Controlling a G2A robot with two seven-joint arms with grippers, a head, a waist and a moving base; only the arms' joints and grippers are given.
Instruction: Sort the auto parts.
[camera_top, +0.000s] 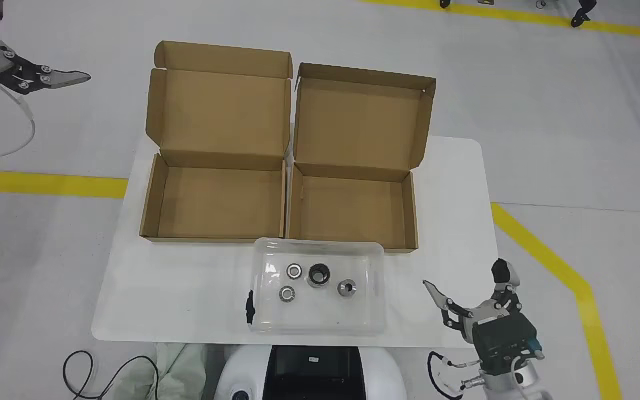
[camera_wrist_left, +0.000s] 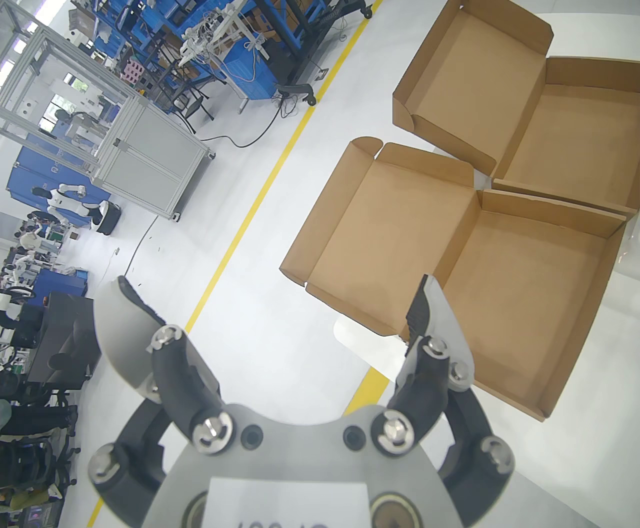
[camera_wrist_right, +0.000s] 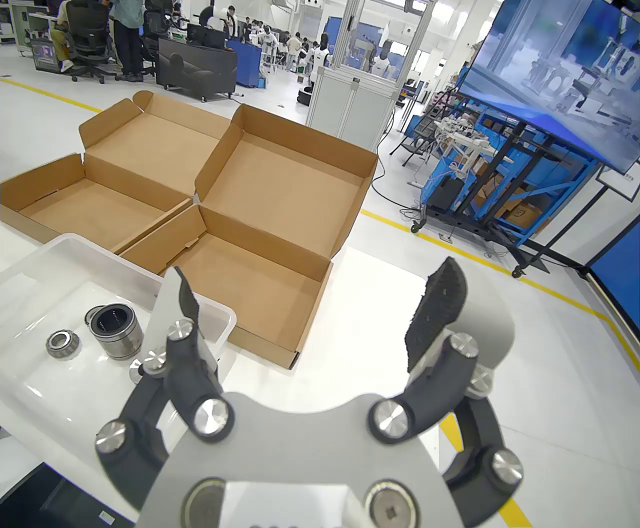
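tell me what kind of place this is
Probably a robotics lab or industrial workshop: yellow floor lines, an aluminium-framed enclosure, another white robot and blue equipment racks on an open floor.

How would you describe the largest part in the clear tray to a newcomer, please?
On the white table, a clear tray sits beside two cardboard boxes. Of its four metal parts, the largest part is the cylinder with the wide dark bore.

No legible text; white label (camera_wrist_left: 287, 502) at left claw (camera_wrist_left: 274, 282) base, print cut off.
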